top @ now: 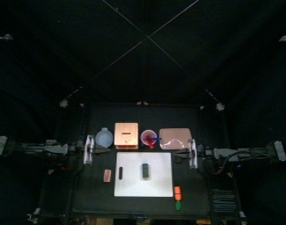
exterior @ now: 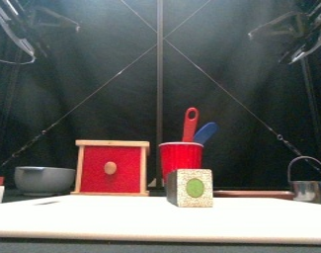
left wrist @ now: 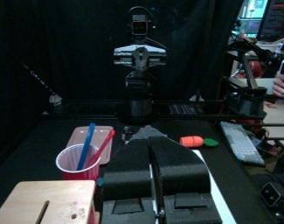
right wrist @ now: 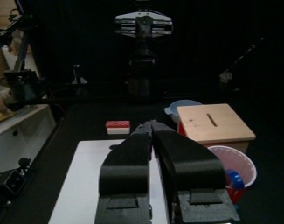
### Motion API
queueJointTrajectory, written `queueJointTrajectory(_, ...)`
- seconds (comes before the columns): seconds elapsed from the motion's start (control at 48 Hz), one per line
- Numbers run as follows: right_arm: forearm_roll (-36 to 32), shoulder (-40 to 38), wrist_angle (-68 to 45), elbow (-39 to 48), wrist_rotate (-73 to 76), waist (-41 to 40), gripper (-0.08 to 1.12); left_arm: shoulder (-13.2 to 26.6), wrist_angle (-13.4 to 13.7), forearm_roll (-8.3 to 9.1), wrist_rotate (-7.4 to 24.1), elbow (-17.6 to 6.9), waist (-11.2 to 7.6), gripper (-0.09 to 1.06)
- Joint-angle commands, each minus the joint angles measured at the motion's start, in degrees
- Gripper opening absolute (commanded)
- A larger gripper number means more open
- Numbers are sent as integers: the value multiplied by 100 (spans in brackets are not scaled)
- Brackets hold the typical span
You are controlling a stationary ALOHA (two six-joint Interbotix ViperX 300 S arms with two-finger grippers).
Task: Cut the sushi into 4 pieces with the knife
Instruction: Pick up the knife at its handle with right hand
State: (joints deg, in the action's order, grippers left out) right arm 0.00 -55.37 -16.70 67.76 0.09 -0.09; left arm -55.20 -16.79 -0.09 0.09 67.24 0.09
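Both closed and empty, left gripper (top: 91, 149) and right gripper (top: 191, 155) flank the sushi roll (top: 146, 169), lying front-to-back; toy knives (exterior: 191, 124) in red cup (top: 149, 138) behind, seemingly nearer right.

I am looking into a robotics lab booth; black curtains (top: 62, 53) are enclosing a small tabletop (top: 92, 198); left arm (top: 40, 147) and right arm (top: 245, 154) are flanking it.

White board (top: 159, 176); red cup (exterior: 182, 160); red knife (exterior: 191, 122); blue knife (exterior: 205, 132); pink tray (top: 176, 138); dark green sushi (exterior: 192, 187), speckled white face, green centre.
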Motion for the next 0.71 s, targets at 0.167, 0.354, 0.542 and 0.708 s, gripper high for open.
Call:
queueJointTrajectory(0.167,703,536,563,-615,149,-149,7,738,-448,-26,-35,-88,-123,2)
queueJointTrajectory(0.354,721,1512,2065,-1670,158,-387,11,1310,-861,-79,-26,-132,-290,2)
queueJointTrajectory(0.542,466,2426,3498,-2874,149,-519,27,1670,-923,-79,-35,-141,-457,3)
queueJointTrajectory(0.708,97,3164,4474,-3771,158,-615,54,1740,-923,-167,-26,-132,-475,3)
